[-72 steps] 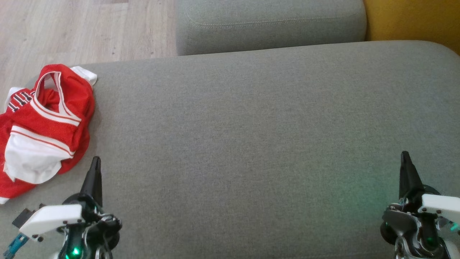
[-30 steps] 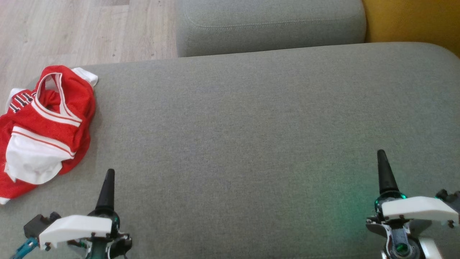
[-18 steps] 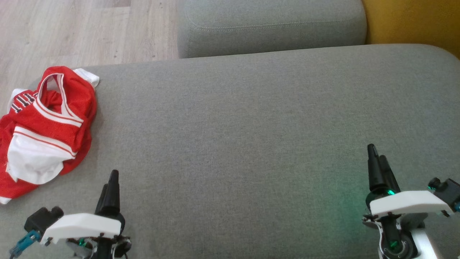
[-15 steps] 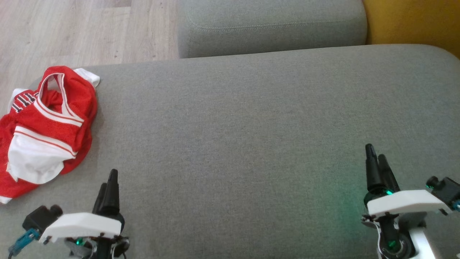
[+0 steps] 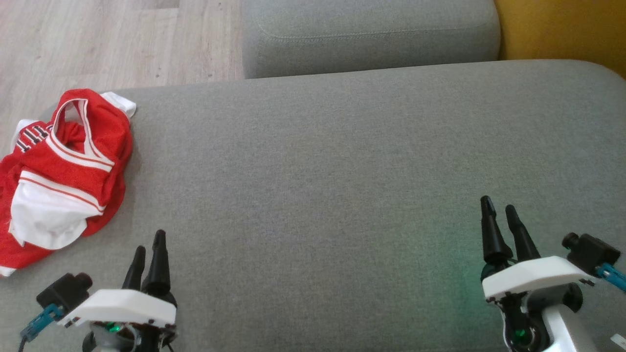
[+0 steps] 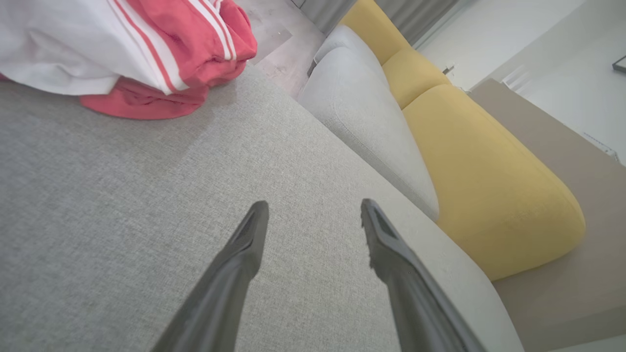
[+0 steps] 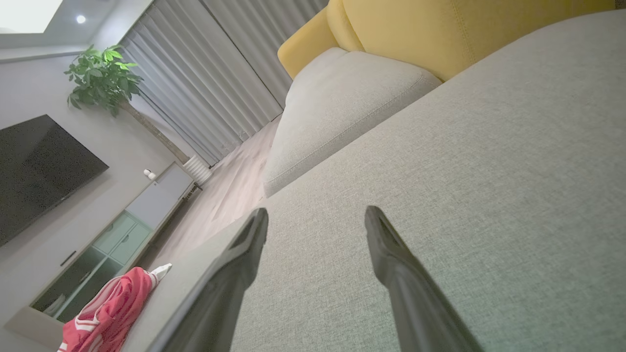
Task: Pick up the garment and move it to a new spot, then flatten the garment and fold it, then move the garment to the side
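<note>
Jaws apart on both your grippers: left gripper (image 5: 150, 240) near the crumpled garment (image 5: 73, 151), right gripper (image 5: 497, 202) far right on the cushion (image 5: 318, 171).

Soft, even daylight on the grey woven-fabric sofa seat (image 5: 313, 171); faint green glow, perhaps from an indicator lamp, beside the right pincer (image 5: 498, 205); wrist views bowed at edges.

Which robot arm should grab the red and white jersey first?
The left one. The left gripper is open and empty, close beside the crumpled jersey at the left end of the grey sofa cushion. The right gripper, also open, is far across the cushion.
</note>
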`<state>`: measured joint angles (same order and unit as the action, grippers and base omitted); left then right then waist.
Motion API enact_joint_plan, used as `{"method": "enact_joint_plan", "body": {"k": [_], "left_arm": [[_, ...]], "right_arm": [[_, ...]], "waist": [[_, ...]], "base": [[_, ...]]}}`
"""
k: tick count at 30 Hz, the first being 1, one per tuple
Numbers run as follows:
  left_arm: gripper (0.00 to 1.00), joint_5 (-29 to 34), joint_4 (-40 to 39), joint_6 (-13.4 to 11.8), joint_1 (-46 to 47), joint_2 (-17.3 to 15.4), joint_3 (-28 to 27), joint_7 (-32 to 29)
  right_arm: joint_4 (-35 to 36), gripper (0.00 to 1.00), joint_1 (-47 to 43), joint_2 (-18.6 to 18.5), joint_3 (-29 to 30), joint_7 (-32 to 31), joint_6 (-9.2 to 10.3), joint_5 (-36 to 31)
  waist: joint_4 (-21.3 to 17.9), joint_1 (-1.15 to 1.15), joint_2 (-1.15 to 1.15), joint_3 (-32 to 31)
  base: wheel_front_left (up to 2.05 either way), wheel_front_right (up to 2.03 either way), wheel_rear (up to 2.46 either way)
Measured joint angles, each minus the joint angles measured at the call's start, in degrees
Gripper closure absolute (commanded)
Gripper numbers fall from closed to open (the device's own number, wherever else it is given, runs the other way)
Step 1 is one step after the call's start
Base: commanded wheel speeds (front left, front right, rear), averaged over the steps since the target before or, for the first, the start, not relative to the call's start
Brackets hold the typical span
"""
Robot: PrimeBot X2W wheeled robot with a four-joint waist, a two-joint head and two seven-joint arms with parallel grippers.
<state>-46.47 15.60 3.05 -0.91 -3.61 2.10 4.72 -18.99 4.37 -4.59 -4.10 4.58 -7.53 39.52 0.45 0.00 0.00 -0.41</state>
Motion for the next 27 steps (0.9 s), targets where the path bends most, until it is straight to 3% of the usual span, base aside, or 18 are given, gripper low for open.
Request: {"method": "enact_joint_plan", "body": {"k": [27], "left_arm": [[0.0,20.0,-0.55,-0.11,-0.21,-1.62,1.88,4.44]], "right_arm": [[-2.33,0.0,1.27,-0.9,-2.45,4.26,0.0,-20.74]], "waist": [[0.79,0.0,0.0,0.17]], "base": [[0.0,0.0,0.0]]}}
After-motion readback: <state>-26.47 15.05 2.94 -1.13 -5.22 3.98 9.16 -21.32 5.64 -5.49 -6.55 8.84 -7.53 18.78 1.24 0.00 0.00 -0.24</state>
